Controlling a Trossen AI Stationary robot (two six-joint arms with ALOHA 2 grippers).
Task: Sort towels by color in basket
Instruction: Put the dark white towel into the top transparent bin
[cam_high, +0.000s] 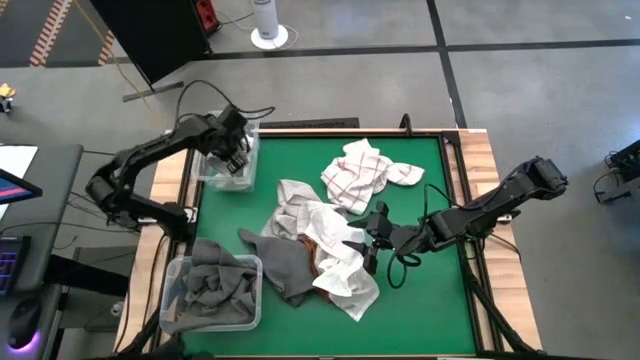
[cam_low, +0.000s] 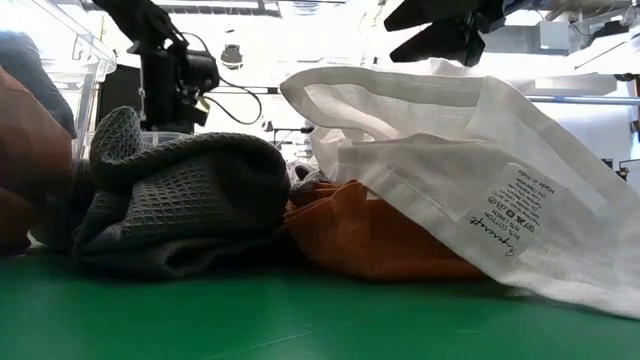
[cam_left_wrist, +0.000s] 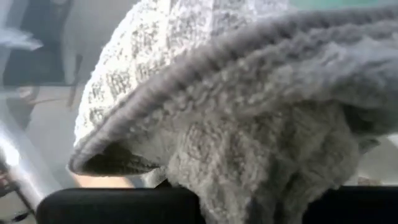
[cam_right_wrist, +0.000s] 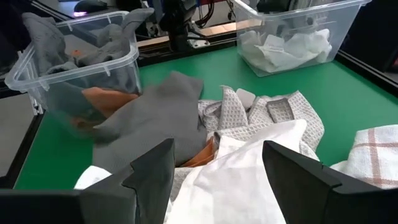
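Two robot arms work over a green surface (cam_high: 440, 300) strewn with towels. The right gripper (cam_high: 368, 243), its fingers spread wide and holding nothing, hovers well above the central heap, directly over a plain white towel (cam_high: 345, 285) that lies across a rust-orange towel (cam_high: 312, 245) and beside a dark grey towel (cam_high: 285, 265). A white towel with reddish checks (cam_high: 358, 172) lies toward the far edge of the surface, apart from the heap.

The left gripper (cam_high: 236, 152) hangs over a clear bin (cam_high: 222, 172) at the far left corner; its wrist camera is filled by a grey-and-white waffle-weave cloth (cam_left_wrist: 249, 112) pressed against its dark fingers (cam_left_wrist: 118, 206), and the fingers are nearly closed on it. A second clear bin (cam_high: 212, 292) at the near left corner holds grey cloths with a glimpse of orange.

The table-height camera alone shows a sewn care label (cam_low: 510, 215) on the white towel, with small print including "cotton" and "linen" and a script brand name too small to read. The right wrist camera alone reveals white cloths (cam_right_wrist: 283, 46) lying in the far bin, and a grey-checked white towel (cam_right_wrist: 261, 115) tucked in the heap.
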